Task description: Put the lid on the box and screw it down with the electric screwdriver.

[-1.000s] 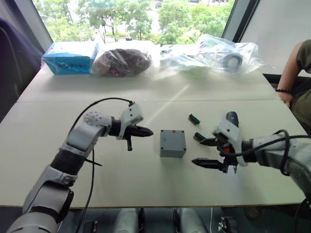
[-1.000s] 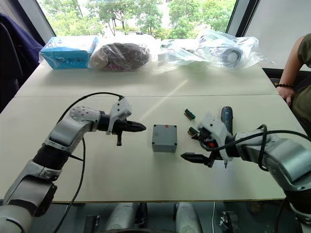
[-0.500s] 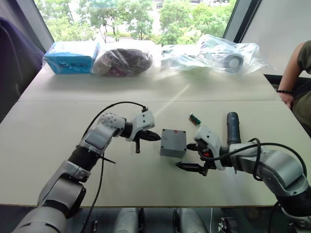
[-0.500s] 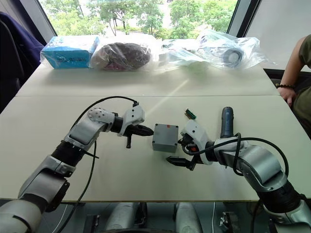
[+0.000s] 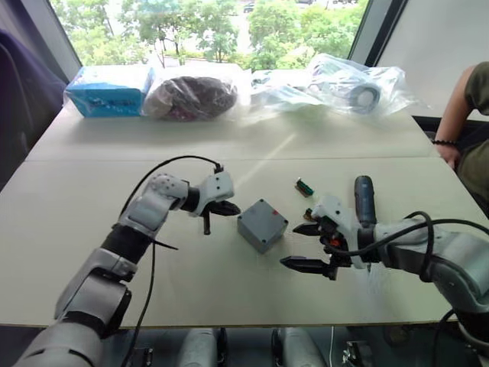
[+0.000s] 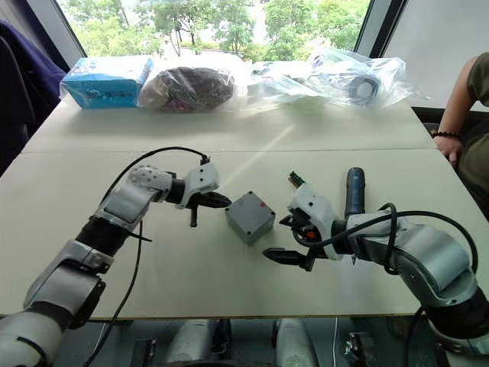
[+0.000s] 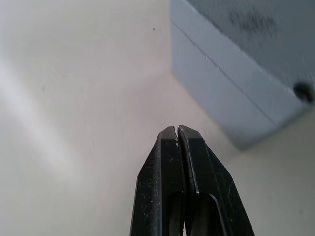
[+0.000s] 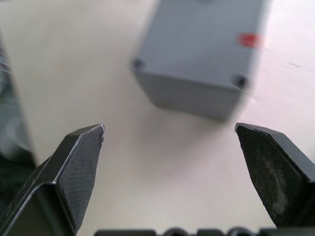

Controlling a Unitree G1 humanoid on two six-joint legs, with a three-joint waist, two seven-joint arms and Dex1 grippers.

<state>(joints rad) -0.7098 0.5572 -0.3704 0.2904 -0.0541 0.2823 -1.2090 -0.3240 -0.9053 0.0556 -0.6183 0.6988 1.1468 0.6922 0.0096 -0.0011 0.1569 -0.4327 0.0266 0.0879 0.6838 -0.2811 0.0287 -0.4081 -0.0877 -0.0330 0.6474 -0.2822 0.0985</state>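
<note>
The grey box (image 5: pixel 262 224) stands cornerwise at mid-table, with a red mark (image 8: pixel 248 39) on top and screw holes at its corners. A seam runs round it near the top, so the lid (image 7: pixel 231 73) appears seated on it. My left gripper (image 5: pixel 235 208) is shut and empty, its tips just left of the box and apart from it. The open right gripper (image 5: pixel 289 245) hovers just right of the box, holding nothing. The dark electric screwdriver (image 5: pixel 364 200) lies on the table behind my right wrist.
A small green-brown part (image 5: pixel 306 186) lies behind the box. A blue carton (image 5: pixel 107 90) and several plastic bags (image 5: pixel 344 80) line the table's far edge. A person's arm (image 5: pixel 461 103) is at the far right. The table's front edge (image 5: pixel 229 321) is close.
The box has turned from square-on to cornerwise and shifted slightly left. My right gripper came in from the right toward it. The left gripper advanced to the box, then eased back a little.
</note>
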